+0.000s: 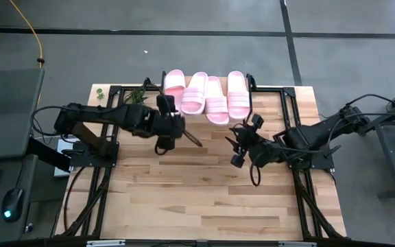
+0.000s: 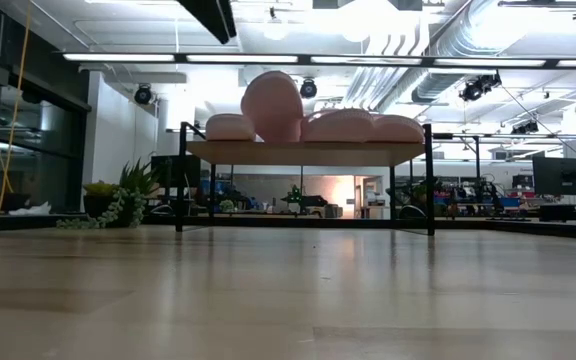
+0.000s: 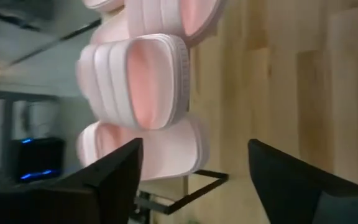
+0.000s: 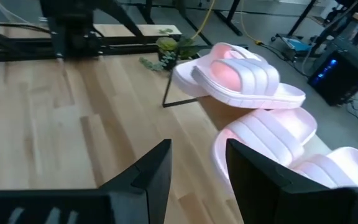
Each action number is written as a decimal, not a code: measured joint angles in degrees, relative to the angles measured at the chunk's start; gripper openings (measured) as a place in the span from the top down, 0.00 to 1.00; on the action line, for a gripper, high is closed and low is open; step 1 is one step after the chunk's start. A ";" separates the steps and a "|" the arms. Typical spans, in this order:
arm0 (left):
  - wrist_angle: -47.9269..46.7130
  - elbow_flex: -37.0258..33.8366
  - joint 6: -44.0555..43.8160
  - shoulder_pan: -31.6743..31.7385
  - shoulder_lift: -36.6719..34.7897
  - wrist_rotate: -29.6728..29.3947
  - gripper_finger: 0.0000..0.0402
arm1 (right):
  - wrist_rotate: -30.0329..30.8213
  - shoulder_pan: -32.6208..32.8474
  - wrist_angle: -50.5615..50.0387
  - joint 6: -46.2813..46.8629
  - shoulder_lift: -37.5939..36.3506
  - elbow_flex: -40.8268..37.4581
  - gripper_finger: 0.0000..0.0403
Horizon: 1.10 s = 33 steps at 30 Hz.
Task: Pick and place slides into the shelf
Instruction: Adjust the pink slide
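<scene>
Bare tabletop (image 2: 288, 290) before shelf (image 2: 308, 152), slides (image 1: 206, 95) overhanging edge.

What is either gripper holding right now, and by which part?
Nothing. The left gripper and right gripper are open and empty; the slides sit on the shelf.

Two matte black jointed arms, looped black cables, seemingly flat wedge-shaped black fingers (image 3: 110, 180)

Four pale pink slides (image 1: 206, 94) atop the shelf (image 2: 308, 152), one overlapping.
</scene>
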 joint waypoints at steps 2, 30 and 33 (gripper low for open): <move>0.32 0.04 2.17 1.87 -0.15 3.72 0.39 | -0.02 -1.18 -0.24 -0.13 0.00 0.00 0.65; 0.78 0.00 12.68 23.93 1.19 31.46 0.99 | -4.70 -6.70 -3.85 -1.95 0.00 0.00 0.65; 0.78 -0.02 13.24 24.72 1.98 31.78 1.00 | -4.91 -6.89 -3.85 -2.05 0.00 0.00 0.65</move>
